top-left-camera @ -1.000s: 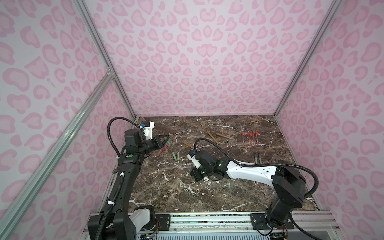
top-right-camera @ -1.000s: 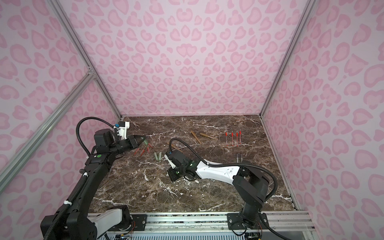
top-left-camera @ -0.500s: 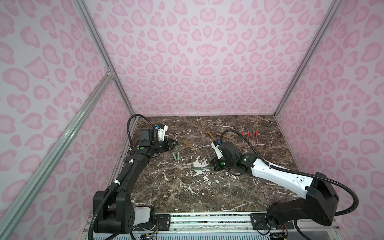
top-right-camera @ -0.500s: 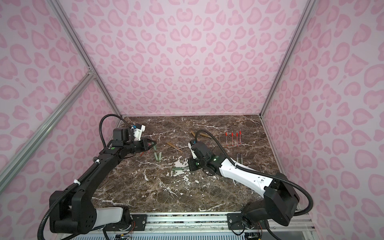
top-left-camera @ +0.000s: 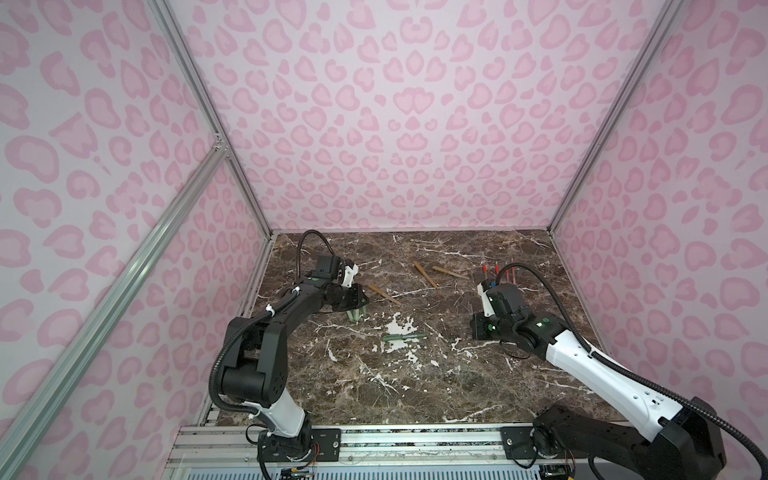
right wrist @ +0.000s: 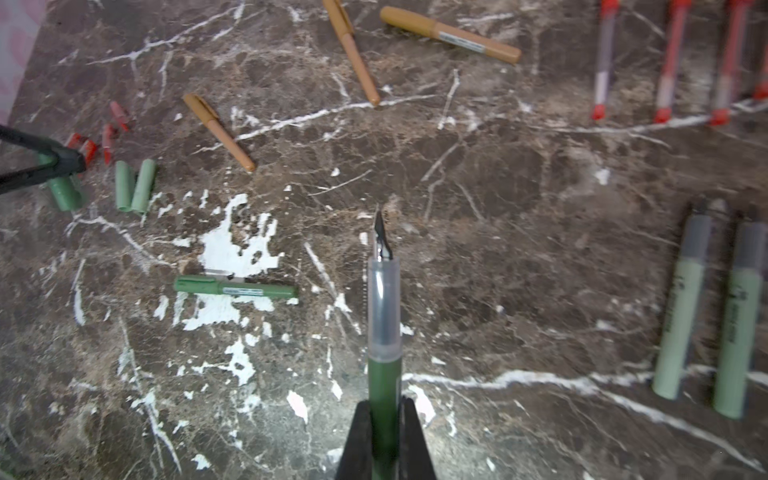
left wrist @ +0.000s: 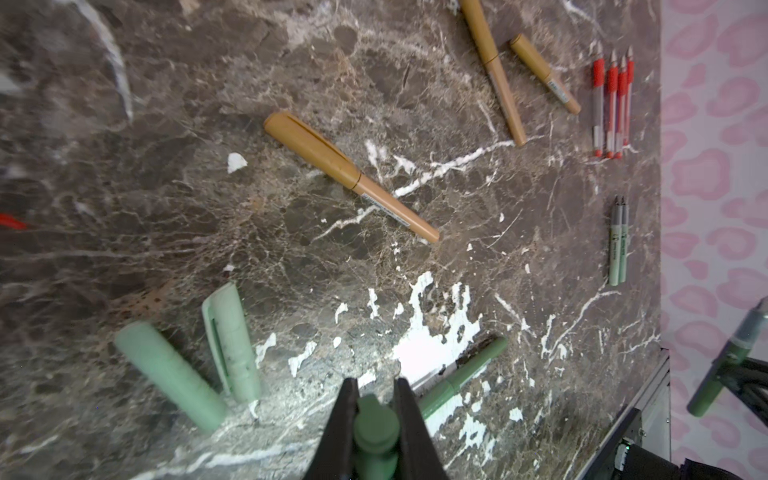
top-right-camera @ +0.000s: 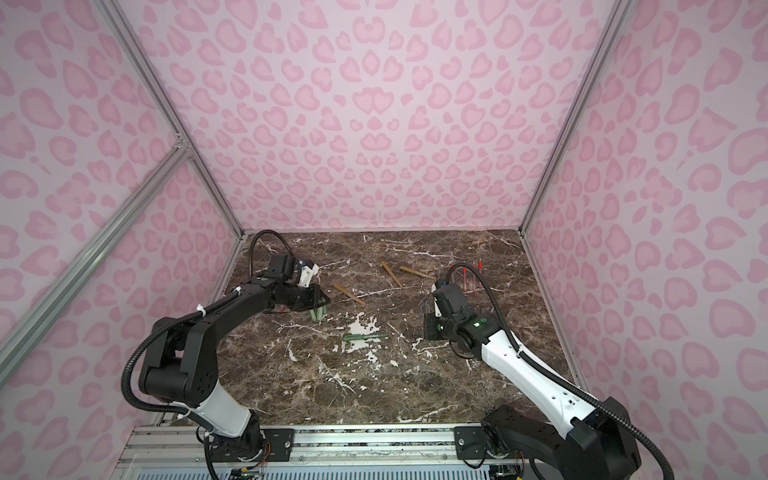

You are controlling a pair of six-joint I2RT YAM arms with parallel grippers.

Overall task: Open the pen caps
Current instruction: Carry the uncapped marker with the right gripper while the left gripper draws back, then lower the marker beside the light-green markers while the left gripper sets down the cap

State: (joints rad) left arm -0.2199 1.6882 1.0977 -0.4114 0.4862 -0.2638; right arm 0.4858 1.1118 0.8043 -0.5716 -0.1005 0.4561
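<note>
The arms have drawn well apart over the brown marble table (top-left-camera: 374, 386); a second ago the right gripper was still near the centre in both top views. The right gripper (right wrist: 385, 409), now at the frame's right, is clenched on a bare dark green pen body (right wrist: 384, 316) with its nib exposed. The left gripper (left wrist: 376, 395), at left centre, is clamped on the dark green cap (left wrist: 376, 432), near two loose sage green caps (left wrist: 230, 340). That pen is open, and each half is probably bound for its pile. One capped dark green pen (right wrist: 235, 287) at centre and three tan pens (left wrist: 349, 174) at upper centre remain.
</note>
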